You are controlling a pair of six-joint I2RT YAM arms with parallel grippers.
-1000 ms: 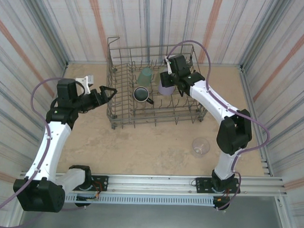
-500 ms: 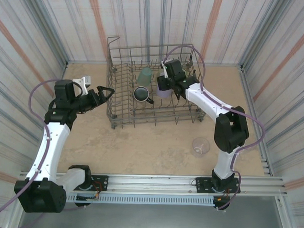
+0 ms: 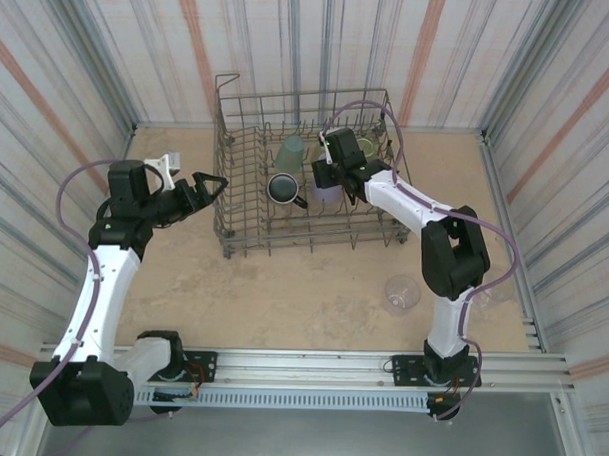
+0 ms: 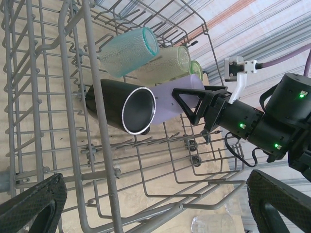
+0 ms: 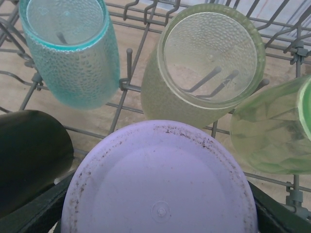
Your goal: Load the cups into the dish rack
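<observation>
Right arm has dipped deeper into the dish rack [image 3: 242, 244] since a second ago, to seat the purple cup [image 5: 160, 189] beside the black mug [image 4: 114, 104]. Nearer me a clear cup [image 3: 401, 293] waits on the counter [image 3: 282, 287]; my left gripper [image 3: 206, 189] hangs spread wide beside the rack. My right gripper [image 3: 324, 185] straddles the purple cup; whether it pinches, I cannot tell.

A robot test cell: striped walls [image 3: 70, 70] box in a tabletop [image 3: 282, 287] fronted by an aluminium rail [image 3: 310, 366].

Grey metal wire: dish rack [image 3: 241, 186]. Translucent dimpled plastic: teal tumbler [image 5: 73, 68]; smooth matt base: purple cup [image 5: 160, 194]. Glossy finish: black mug [image 4: 109, 104].
</observation>
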